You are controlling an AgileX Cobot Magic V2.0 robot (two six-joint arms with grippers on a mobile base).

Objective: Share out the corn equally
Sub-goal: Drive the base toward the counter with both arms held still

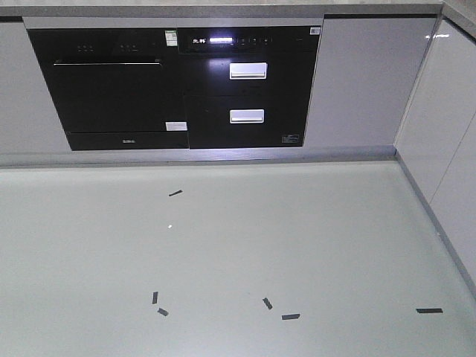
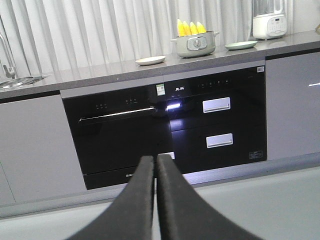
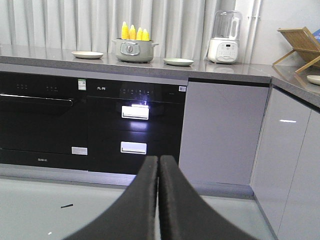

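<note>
You're looking at both the left gripper and the right gripper sitting fully closed, holding nothing. The four bright yellow corn cobs are standing upright in the round grey-green pot, mid-way along the grey stone countertop, between a cream plate and a pale green plate.

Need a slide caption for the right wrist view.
Right end effector, shut, faces the counter: four corn cobs upright in a pot between a white plate and a green plate.
</note>
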